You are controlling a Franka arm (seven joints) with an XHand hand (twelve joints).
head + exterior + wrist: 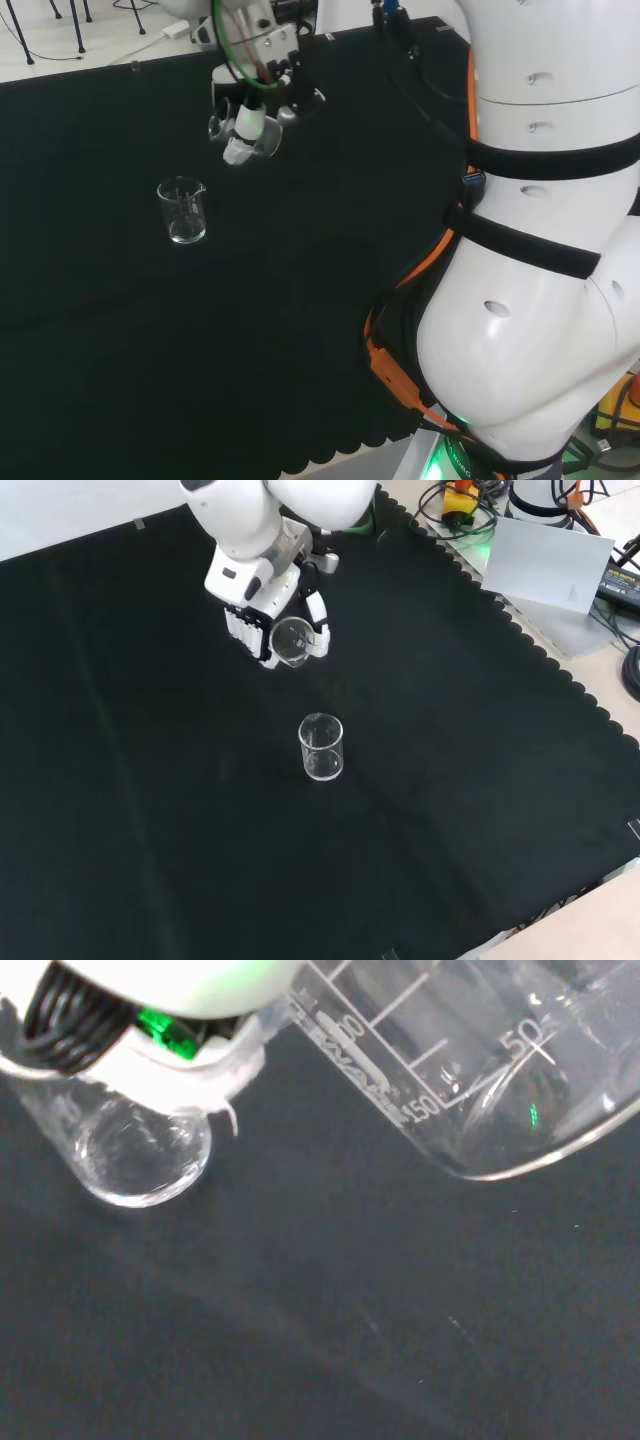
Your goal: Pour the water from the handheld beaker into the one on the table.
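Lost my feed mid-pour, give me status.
Hand shut on tilted beaker, held above the cloth. Table beaker upright, apart from it, nearer the camera in front view. Nothing between them.

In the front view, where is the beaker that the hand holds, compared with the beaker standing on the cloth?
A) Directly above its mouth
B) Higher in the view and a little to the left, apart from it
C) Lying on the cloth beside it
B: the handheld beaker, gripped by the hand, sits up and left of the standing beaker, with bare cloth between them.

Clear beakers (321, 747), black cloth (150, 780), white arm (540, 250).
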